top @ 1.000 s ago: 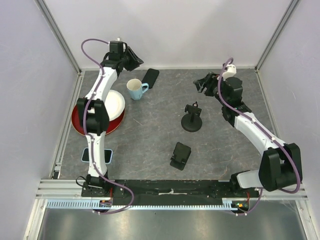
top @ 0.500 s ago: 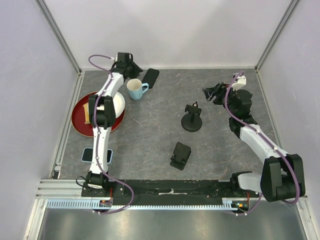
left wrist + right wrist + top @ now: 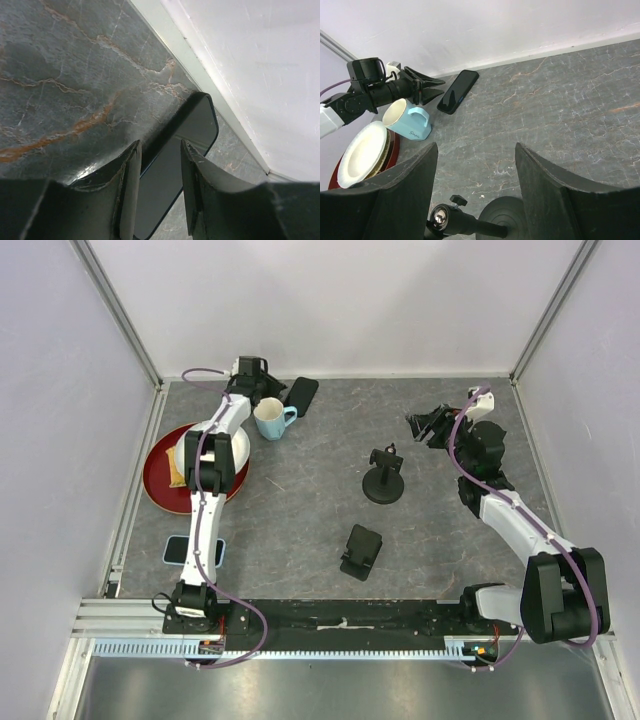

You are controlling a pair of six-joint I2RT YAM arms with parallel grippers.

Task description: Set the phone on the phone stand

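The phone (image 3: 301,395) is black and lies flat, screen up, by the back wall; it also shows in the left wrist view (image 3: 192,131) and the right wrist view (image 3: 458,91). My left gripper (image 3: 271,390) (image 3: 160,146) is low at the phone's left long side. It is open with a narrow gap, and the phone lies under and beyond the fingertips, not clamped. A black phone stand (image 3: 383,478) with a round base stands mid-table. My right gripper (image 3: 419,424) (image 3: 475,147) hangs wide open to the right of it, holding nothing, with the stand's base (image 3: 505,220) below.
A light blue mug (image 3: 270,418) stands just in front of the left gripper. A red tray (image 3: 160,490) holds a white plate and a yellow piece. A black folding stand (image 3: 360,551) sits nearer the front. A blue-cased phone (image 3: 173,550) lies front left.
The left arm has brought its gripper down at the phone's left long side. The right gripper pulled back to the right, then held still.
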